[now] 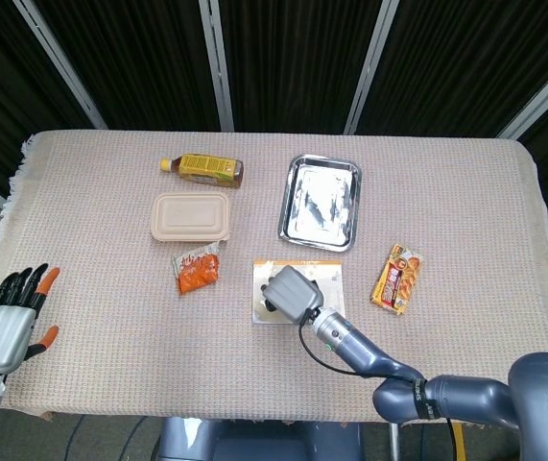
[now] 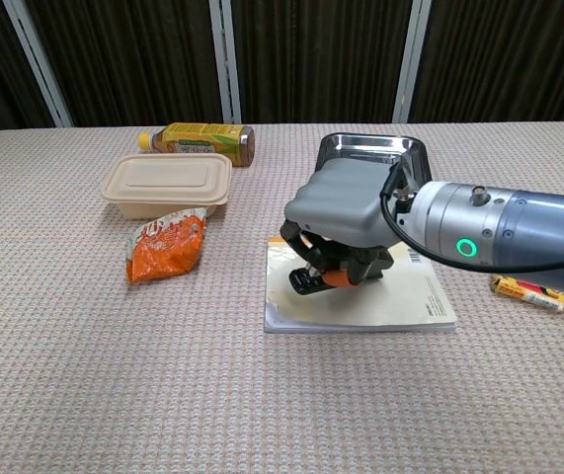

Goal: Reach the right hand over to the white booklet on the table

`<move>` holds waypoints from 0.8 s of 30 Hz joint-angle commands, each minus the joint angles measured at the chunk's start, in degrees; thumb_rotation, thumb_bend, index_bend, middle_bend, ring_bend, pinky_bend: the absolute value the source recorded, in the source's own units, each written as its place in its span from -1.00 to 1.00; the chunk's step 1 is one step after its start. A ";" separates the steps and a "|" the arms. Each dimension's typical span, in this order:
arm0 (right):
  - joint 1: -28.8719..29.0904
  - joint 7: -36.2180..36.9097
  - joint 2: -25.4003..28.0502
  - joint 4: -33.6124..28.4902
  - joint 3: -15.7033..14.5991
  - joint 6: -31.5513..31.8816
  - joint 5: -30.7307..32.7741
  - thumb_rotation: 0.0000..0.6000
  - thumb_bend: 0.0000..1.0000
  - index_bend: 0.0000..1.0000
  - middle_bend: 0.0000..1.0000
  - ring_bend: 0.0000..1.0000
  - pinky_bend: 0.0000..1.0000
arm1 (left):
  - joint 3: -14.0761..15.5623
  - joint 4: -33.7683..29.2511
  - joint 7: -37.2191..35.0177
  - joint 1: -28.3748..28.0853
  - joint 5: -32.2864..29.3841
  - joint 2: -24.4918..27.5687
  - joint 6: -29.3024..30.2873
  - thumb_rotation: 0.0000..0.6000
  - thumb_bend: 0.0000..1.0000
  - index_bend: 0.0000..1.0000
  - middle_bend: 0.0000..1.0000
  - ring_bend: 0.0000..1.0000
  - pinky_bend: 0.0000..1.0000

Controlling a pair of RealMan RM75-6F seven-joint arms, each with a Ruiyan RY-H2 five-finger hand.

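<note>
Lying flat at the table's centre, at six o'clock from the shiny steel tray (image 1: 320,200), the thin white paper booklet (image 2: 425,301) looks light, floppy and hard to lift. The right hand (image 2: 337,219) hovers over it with fingers curled, grasping nothing visible; an edge seems the best hold. The left hand (image 1: 10,320) hangs spread and empty at eight o'clock.

A yellow-labelled bottle (image 1: 202,169) lies on its side near the far edge of the cloth-covered table (image 1: 465,202). Just in front of it sits a closed beige lidded container (image 1: 191,215), and nearer still an orange snack packet (image 1: 197,270). A metal tray (image 1: 321,201) rests to the right of the container. Further right lies a wrapped snack bar (image 1: 397,279).
</note>
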 commanded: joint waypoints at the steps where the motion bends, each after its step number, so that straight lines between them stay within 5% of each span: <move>1: 0.09 1.99 0.00 1.16 -0.83 0.48 -1.33 1.00 -0.33 0.00 0.05 0.21 0.47 | 0.04 -0.03 0.04 -0.07 -0.01 -0.02 -0.13 1.00 -0.39 -1.00 -1.00 -1.00 -0.85; 7: -0.02 2.40 1.63 -0.38 -1.39 0.84 -0.01 1.00 -0.44 -0.63 -0.30 -0.08 0.38 | 0.22 -0.04 -0.12 -0.12 0.35 -0.01 -0.06 1.00 -0.39 -1.00 -1.00 -1.00 -0.85; 15: -0.74 -1.60 4.64 -5.48 -2.23 3.73 3.79 1.00 -0.48 -0.90 -0.50 -0.21 0.34 | 0.71 -0.22 -0.79 0.34 1.81 0.36 1.25 1.00 -0.39 -1.00 -1.00 -1.00 -0.85; 24: -6.89 -8.29 13.25 -17.53 -4.41 17.79 5.69 1.00 -0.54 -1.00 -0.99 -0.92 -0.57 | 0.62 -0.11 -2.61 1.08 2.52 1.00 3.06 1.00 -0.39 -1.00 -1.00 -1.00 -0.85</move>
